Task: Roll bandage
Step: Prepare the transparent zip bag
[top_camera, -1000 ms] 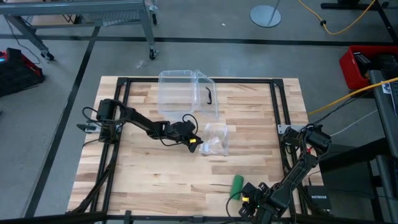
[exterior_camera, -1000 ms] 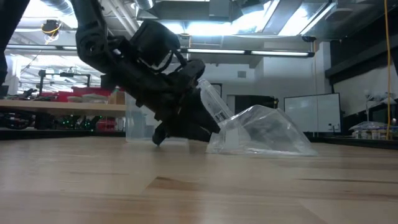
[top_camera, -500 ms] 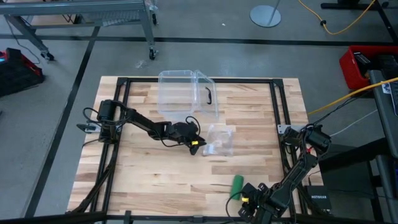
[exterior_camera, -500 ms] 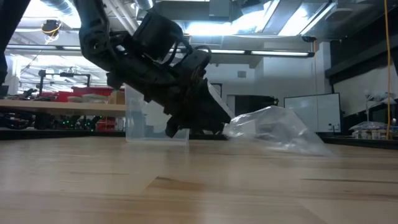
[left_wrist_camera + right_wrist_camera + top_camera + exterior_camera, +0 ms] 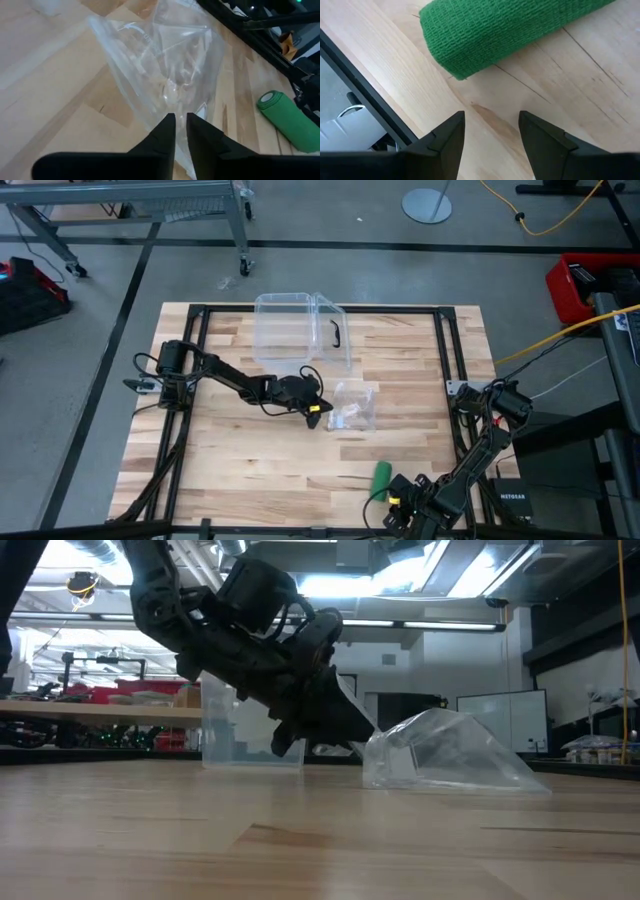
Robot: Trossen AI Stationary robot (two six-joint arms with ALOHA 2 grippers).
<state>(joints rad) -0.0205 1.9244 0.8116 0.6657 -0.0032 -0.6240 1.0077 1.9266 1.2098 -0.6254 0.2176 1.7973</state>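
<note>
bandage [image 5: 381, 478]: rolled green cylinder lying on counter [image 5: 240, 460], near front edge, at 5 o'clock from center | right tool [image 5: 397, 502]: spread, empty, bandage just ahead of its tips, apart | left tool [image 5: 318, 413]: mid-counter, tips nearly pressed together on clear wrapper [image 5: 352, 406]; bandage well apart at 5 o'clock from it

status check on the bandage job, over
Left pincer pinched on plastic wrapper, mid-table. Right pincer open, just short of rolled bandage. Nothing between them.
</note>
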